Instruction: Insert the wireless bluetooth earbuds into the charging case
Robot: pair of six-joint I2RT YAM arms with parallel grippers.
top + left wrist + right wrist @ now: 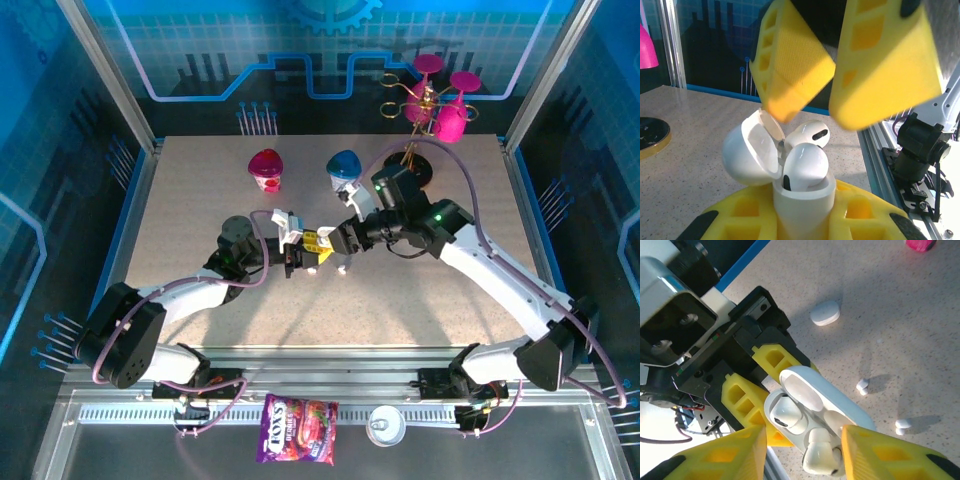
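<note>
Top view: speckled beige table (400,310), blue-lit panelled walls (60,150). Two arms meet mid-frame, left gripper (308,250) and right gripper (335,240) close together. One pink cup (266,168), one blue cup (344,166), upper centre

Left wrist: left gripper clamped on open charging case (802,197), lid swung left; two earbuds (805,165) seated inside. Right gripper's fingers (790,65) above, parted, gripping nothing

Right wrist adds: second case (825,313), closed, on table, upper centre; two loose earbuds (862,386) on table, right of held case

Left gripper (298,251): faces right gripper (336,243), yellow fingers nearly touching
Worktop (190,220): speckled beige; pink cup (266,168), blue cup (345,166) behind
</note>
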